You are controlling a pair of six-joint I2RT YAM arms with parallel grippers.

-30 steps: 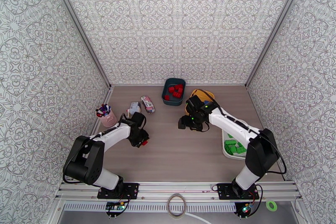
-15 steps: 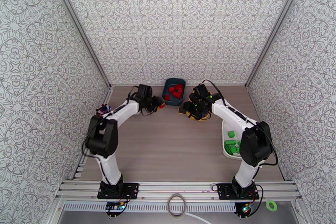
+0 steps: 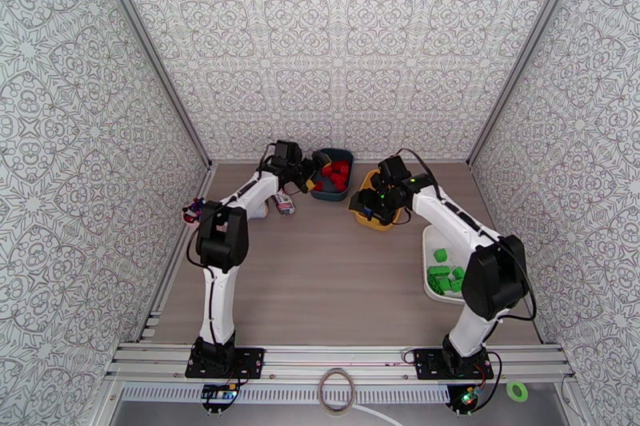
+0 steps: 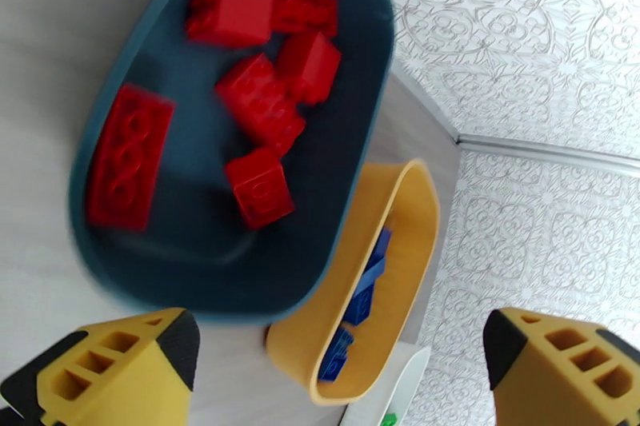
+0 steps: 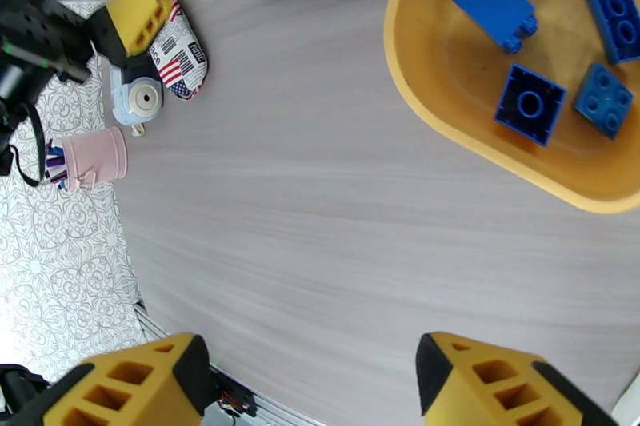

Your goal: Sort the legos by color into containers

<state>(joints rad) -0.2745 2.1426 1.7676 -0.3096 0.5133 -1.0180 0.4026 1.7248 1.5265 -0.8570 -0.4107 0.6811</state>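
Top view: both arms reach to the far end of the worktop (image 3: 336, 284). The left end effector (image 3: 314, 177) sits at the left rim of the teal container (image 3: 332, 194), upper centre of the frame, with the red legos (image 3: 336, 173) heaped inside it. The right end effector (image 3: 370, 208) hangs over the yellow container (image 3: 384, 224), just right of the teal one. The white tray (image 3: 426, 248) lies at right of centre, holding the green legos (image 3: 442, 274). A pink cup (image 3: 192, 213) stands at the left edge, and a striped packet (image 3: 282, 202) lies near the left forearm. Left wrist view: I see the two yellow fingers spread wide in the bottom corners with nothing between them. The teal container takes the upper left with six red legos resting on its floor, somewhat blurred. The yellow container sits against its lower right side, blue legos (image 4: 364, 292) inside; whether the two rims touch I cannot tell. A sliver of white tray with a green speck shows at the bottom edge. Right wrist view: the fingers stand apart in the bottom corners, bare worktop between them and nothing pinched. The yellow container takes the upper right with five blue legos lying loose. The teal container's near wall shows at top centre, one red lego visible. In the upper left I note the left end effector, the striped packet, a small gadget (image 5: 140, 100) and the pink cup.
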